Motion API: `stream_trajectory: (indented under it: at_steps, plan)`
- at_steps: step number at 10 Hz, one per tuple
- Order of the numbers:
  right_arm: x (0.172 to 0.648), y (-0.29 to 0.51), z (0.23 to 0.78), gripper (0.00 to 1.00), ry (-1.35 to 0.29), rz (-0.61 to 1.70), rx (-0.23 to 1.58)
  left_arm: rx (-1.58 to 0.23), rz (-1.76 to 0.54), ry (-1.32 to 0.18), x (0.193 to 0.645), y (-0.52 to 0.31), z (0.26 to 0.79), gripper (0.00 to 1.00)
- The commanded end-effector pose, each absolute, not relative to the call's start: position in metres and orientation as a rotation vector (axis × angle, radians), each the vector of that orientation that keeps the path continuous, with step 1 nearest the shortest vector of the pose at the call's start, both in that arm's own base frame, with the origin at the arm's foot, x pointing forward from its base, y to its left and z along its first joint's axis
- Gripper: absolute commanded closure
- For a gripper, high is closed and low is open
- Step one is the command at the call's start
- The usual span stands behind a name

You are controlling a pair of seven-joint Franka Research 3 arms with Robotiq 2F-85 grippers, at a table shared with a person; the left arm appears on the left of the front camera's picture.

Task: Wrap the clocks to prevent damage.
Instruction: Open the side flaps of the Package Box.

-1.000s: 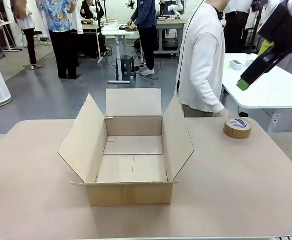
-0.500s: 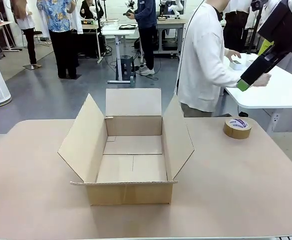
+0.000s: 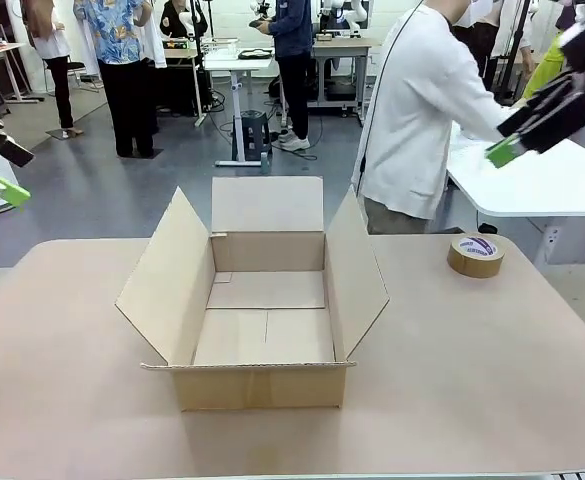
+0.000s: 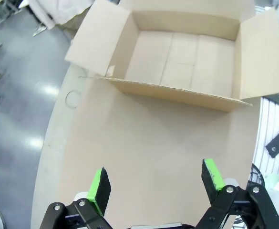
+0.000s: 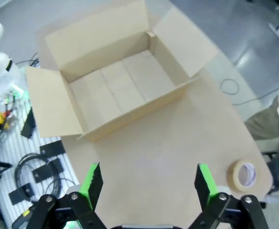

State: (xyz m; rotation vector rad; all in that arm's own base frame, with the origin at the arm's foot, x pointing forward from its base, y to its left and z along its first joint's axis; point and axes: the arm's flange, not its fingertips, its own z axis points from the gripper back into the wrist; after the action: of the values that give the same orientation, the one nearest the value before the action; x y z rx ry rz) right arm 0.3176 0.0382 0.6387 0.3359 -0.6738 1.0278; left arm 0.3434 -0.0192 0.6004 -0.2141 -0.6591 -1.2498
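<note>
Cardboard box (image 3: 267,300) empty, tape roll (image 3: 475,256) at 2 o'clock; left gripper (image 4: 154,175), right gripper (image 5: 146,177) gape, unloaded; descent may snag flaps (image 3: 357,270).

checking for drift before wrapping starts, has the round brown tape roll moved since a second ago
No. The round brown tape roll stays put, keeping the same gap to the right of the open cardboard box.

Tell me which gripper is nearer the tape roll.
Right. The right gripper hangs high above the tape roll, slightly right of it; the left gripper is across the cardboard box, at the far left.
</note>
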Motion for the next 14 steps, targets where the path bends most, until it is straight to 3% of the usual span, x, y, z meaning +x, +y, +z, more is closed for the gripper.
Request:
stream_trajectory:
  at_steps: [1, 5, 10, 12, 14]
  plan:
    - [0.312, 0.007, 0.649, 0.00, -0.699, 1.005, 0.333, -0.259, -1.292, -0.664, 0.352, 0.019, 0.616, 0.00]
    - [0.291, -0.041, 0.646, 0.00, -0.799, 0.999, 0.414, -0.550, -1.289, -0.768, 0.341, 0.070, 0.621, 0.00]
    - [0.281, -0.052, 0.647, 0.00, -0.778, 1.021, 0.407, -0.580, -1.210, -0.822, 0.314, 0.044, 0.632, 0.00]
    - [0.282, -0.048, 0.646, 0.00, -0.748, 1.027, 0.380, -0.469, -1.160, -0.795, 0.310, 0.034, 0.631, 0.00]
    - [0.281, -0.052, 0.651, 0.00, -0.769, 1.006, 0.395, -0.567, -1.215, -0.816, 0.319, 0.044, 0.636, 0.00]
